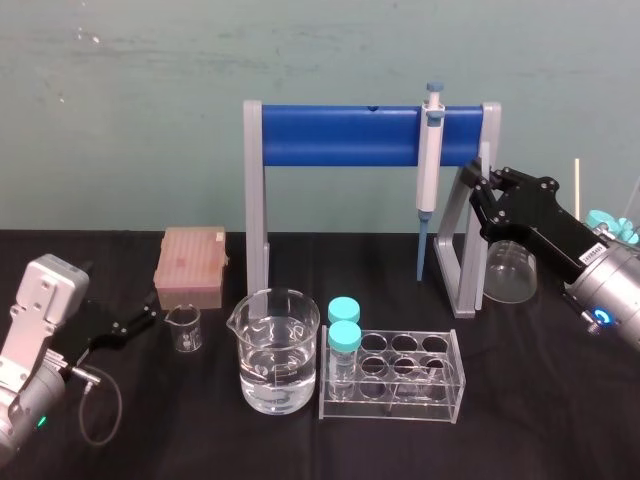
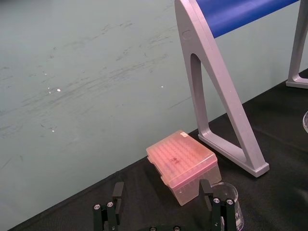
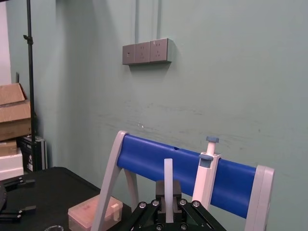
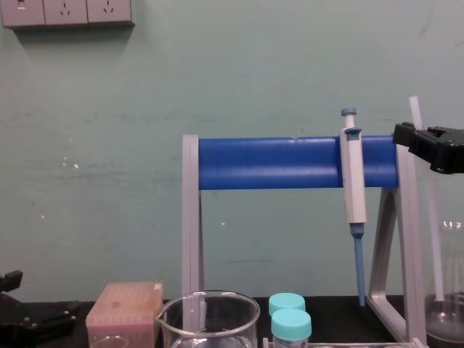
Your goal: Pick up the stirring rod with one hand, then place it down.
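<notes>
The stirring rod is a whitish translucent stick standing upright between the fingers of my right gripper. In the head view the right gripper is raised beside the rack's right post, shut on the stirring rod. From the chest the stirring rod sticks up above the right gripper and runs down toward a glass vessel at the right edge. My left gripper rests low at the left, open and holding nothing; its fingers stand wide apart.
A grey rack with a blue bar holds a pipette. In front stand a large beaker of water and a clear tube rack with two teal-capped tubes. A pink tip box, a small beaker and a glass beaker are nearby.
</notes>
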`<state>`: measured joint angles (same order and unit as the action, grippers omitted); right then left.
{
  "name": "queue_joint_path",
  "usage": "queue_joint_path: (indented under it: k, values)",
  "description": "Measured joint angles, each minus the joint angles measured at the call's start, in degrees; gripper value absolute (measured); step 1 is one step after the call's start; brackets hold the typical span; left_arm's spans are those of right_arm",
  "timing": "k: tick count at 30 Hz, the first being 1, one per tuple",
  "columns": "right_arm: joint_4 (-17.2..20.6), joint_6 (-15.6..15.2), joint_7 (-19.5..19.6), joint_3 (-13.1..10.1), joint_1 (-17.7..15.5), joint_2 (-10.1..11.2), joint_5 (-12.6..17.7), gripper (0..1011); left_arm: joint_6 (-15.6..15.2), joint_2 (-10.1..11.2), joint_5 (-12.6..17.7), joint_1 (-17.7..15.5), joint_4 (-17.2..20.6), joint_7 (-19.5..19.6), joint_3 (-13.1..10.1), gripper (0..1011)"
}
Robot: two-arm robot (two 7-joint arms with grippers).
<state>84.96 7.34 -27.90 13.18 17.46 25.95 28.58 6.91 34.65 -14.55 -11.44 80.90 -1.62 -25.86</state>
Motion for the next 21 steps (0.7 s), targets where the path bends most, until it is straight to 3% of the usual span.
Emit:
queue_joint_path:
  k: [21]
  values:
    - [-0.63, 0.01, -0.12, 0.21, 0.58, -0.33, 0.11, 68, 0.00, 0.00, 0.00, 0.00, 0.00, 0.00, 0.00, 1000]
